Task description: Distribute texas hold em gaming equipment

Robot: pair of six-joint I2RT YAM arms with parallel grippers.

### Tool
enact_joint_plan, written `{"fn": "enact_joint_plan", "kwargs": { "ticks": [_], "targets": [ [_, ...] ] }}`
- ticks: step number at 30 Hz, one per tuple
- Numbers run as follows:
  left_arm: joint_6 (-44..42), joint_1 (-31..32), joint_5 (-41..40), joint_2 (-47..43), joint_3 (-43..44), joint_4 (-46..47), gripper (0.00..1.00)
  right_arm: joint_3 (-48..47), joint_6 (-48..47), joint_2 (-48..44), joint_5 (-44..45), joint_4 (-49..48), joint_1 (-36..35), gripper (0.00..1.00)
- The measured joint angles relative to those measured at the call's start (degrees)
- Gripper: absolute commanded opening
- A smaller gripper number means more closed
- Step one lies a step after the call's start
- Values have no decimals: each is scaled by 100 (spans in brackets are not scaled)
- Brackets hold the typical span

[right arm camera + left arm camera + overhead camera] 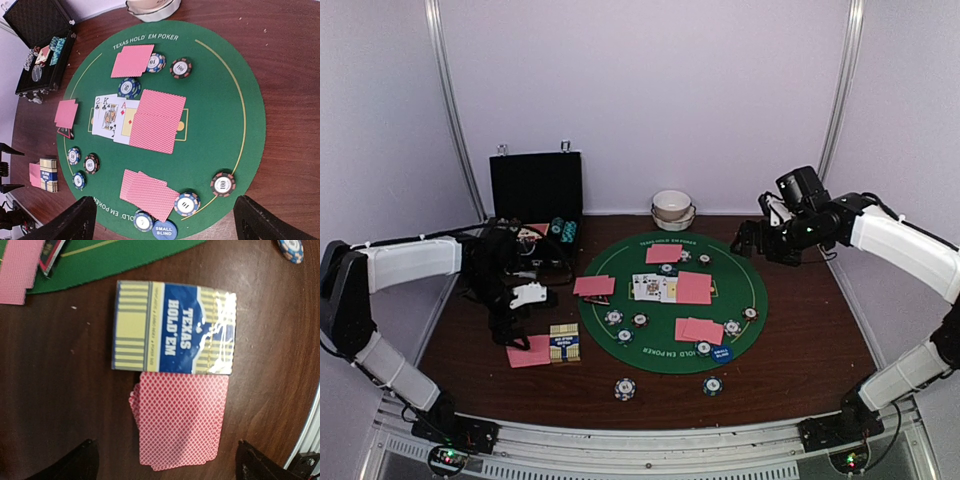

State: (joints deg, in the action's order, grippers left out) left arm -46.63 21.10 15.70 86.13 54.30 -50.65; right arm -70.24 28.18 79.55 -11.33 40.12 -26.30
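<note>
Two arms reach over a brown surface [800,330] with a round green mat [740,285] in the middle. The left end effector [166,445] is off the mat's left side, near its front edge, and its fingers are spread wide. Between them lies a small pile of pink-backed cards [180,422], flat on the surface and not pinched. A blue and yellow card box [175,332] touches that pile on the side toward the mat. The right end effector [755,240] hovers by the mat's far right edge. Its fingers are spread wide too and hold nothing.

In the middle of the mat lie three face-up cards [109,116], partly under more pink ones. Little sets of pink cards [698,330] sit at the mat's far, left and near sides. Striped chips [180,67] are dotted around the mat, and two loose chips [625,388] lie just off its near edge. A blue round button [164,231] sits at that near edge. A black case [535,190] is past the mat's far left, and white bowls [672,208] are past its far edge.
</note>
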Motion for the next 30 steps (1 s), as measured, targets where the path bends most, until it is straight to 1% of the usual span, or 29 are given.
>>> {"fn": "enact_joint_plan", "kwargs": {
  "ticks": [4,7,9,12,14,16,19,24,30],
  "targets": [
    [280,-109,190,-308,372,-74,98,-66,-177,-256,509,20,114,99],
    [752,-557,542,-634,507,251,97,94,-426,-638,1467,-216,269,100],
    [1097,-949,734,-824,501,660,98,625,-743,-1058,2201,-863,330,100],
    [1725,-1537,1128,-1110,208,1705,97,1980,-1425,-1722,3394,-2334,396,100],
    [2122,-1794,1305,-1226,-138,2365,98,2776,-1915,-1814,3926,-3314,481,99],
    [2468,-1950,1397,-1202,-457,2896,98,3294,-2251,-1668,4266,-4035,629,100],
    [2909,-2068,1421,-872,-780,3595,98,3755,-2535,-1283,4568,-4922,968,100],
    [3429,-2365,1453,-208,-1147,4588,97,4317,-2820,-800,4677,-6422,1290,100],
    [3755,-2601,1510,192,-1377,5567,98,4677,-2975,-256,4607,-7567,1401,99]
  ]
}}
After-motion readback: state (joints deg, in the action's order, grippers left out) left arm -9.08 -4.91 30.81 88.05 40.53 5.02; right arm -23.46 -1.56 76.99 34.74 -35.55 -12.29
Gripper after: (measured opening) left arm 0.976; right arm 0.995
